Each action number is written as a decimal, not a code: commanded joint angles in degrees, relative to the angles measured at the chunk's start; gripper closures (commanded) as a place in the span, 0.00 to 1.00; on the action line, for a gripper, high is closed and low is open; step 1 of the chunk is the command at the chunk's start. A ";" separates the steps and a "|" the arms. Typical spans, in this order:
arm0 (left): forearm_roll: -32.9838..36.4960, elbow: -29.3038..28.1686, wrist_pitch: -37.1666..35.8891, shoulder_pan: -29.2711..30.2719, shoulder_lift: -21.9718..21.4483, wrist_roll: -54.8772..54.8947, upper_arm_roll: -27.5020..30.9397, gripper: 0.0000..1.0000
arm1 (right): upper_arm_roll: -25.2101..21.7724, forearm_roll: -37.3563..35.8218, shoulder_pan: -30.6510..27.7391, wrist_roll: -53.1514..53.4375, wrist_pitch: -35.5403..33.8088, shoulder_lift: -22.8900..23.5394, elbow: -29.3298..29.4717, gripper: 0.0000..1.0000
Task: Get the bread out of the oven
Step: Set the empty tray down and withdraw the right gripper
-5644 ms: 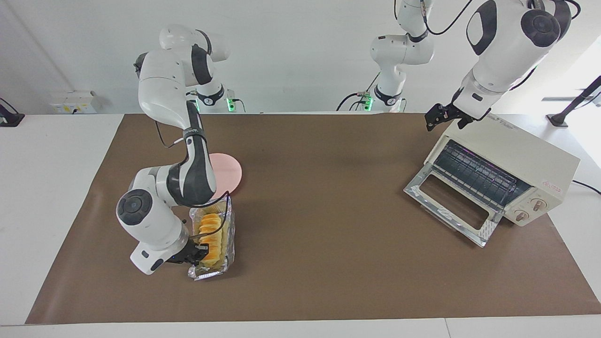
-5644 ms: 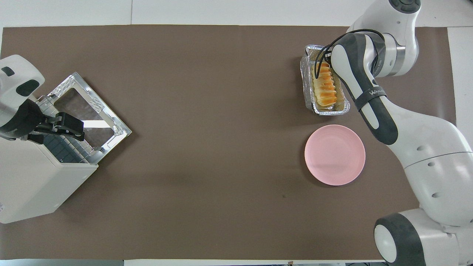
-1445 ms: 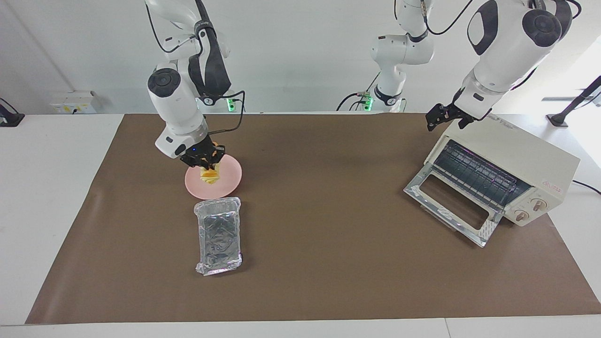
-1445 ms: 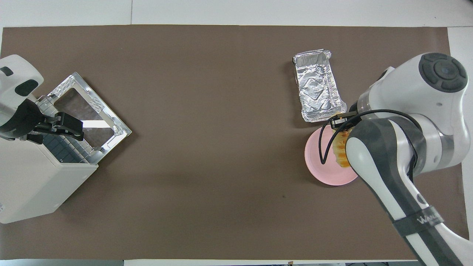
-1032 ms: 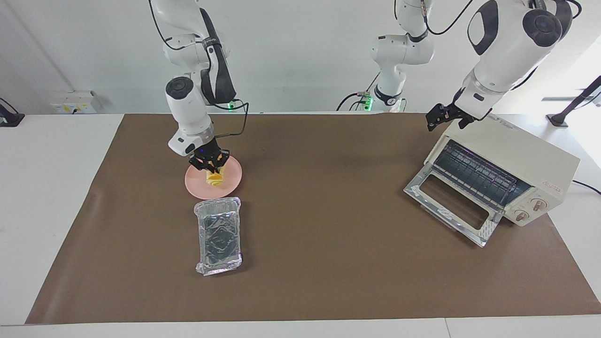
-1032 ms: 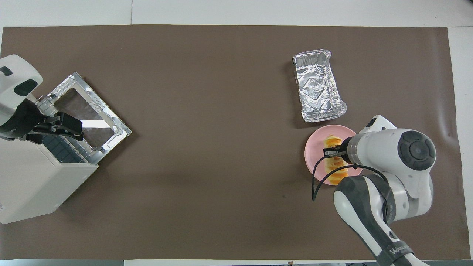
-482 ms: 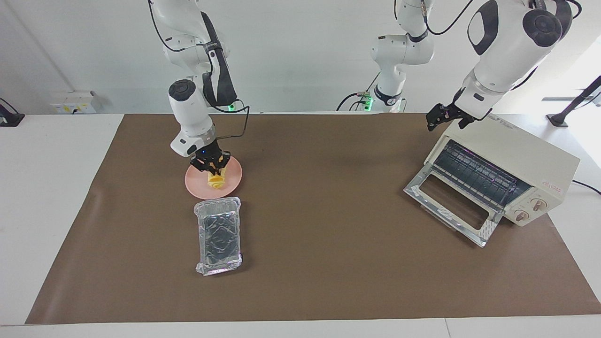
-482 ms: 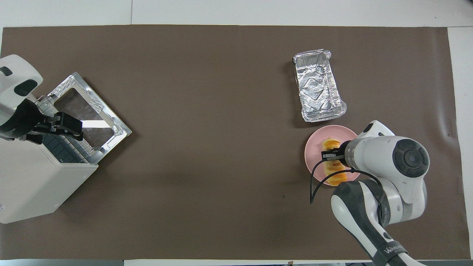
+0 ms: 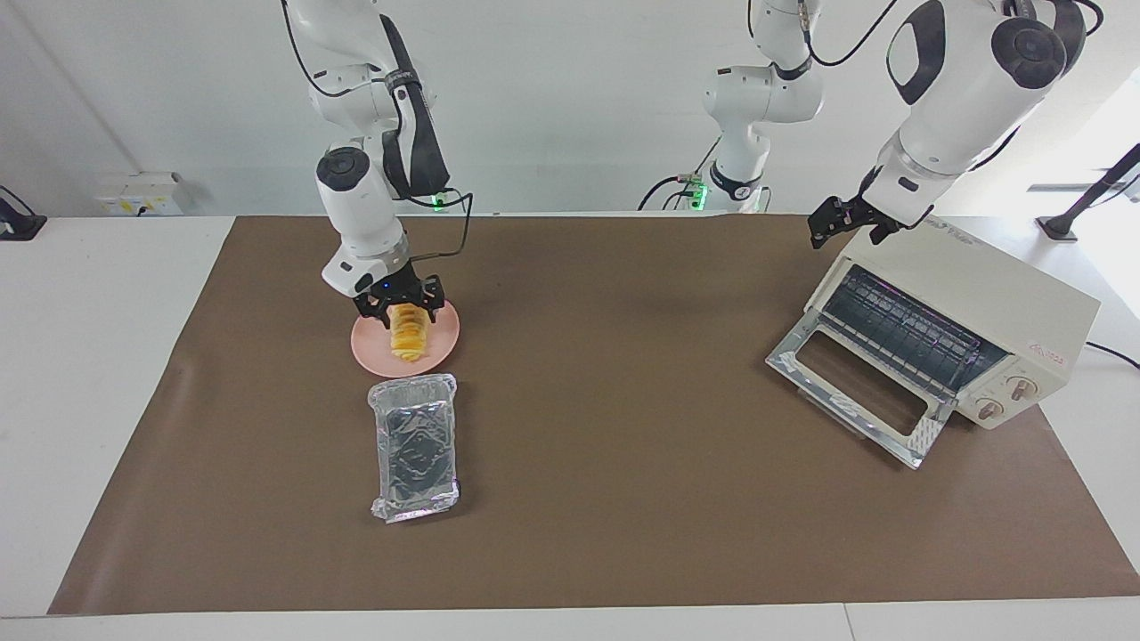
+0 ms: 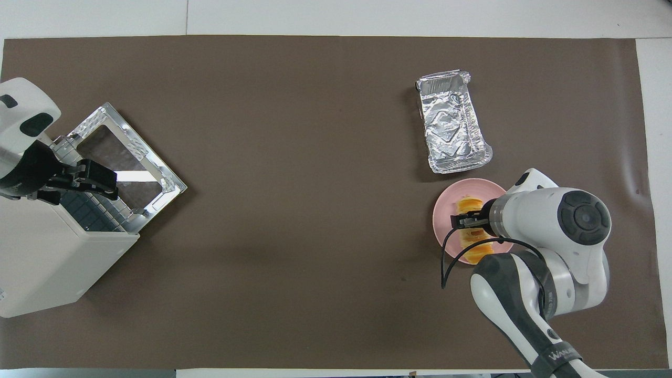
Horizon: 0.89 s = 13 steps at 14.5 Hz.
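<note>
Fingers [image 9: 433, 308] of my right gripper [image 9: 399, 308] stand spread, one on each side of the bread [image 9: 408, 334], which lies between them on the plate [image 9: 370, 349]. My left gripper [image 9: 840, 221] waits over the oven [image 9: 980, 307]; its fingers stand open.

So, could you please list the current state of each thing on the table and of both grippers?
bread: lying on the plate, out of the tray.
pink plate: holds the bread.
foil tray: empty, farther from the robots than the plate.
oven: door dropped open, rack bare.
right gripper: open, fingers straddling the bread.
left gripper: over the oven's top corner, waiting.
</note>
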 commanded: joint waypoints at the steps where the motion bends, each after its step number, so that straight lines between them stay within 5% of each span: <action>1: 0.89 -0.93 0.28 0.51 -1.24 0.59 -0.23 0.00 | 0.05 0.48 -1.12 -0.46 -8.71 0.10 7.32 0.00; 8: 0.89 -0.93 0.28 0.51 -1.24 0.59 -0.23 0.00 | -0.04 -0.13 -8.05 -13.27 -24.62 0.10 24.37 0.00; 13: 0.89 -0.93 0.19 0.51 -1.24 0.59 -0.23 0.00 | -0.13 -1.62 -11.57 -16.72 -44.39 0.28 38.96 0.00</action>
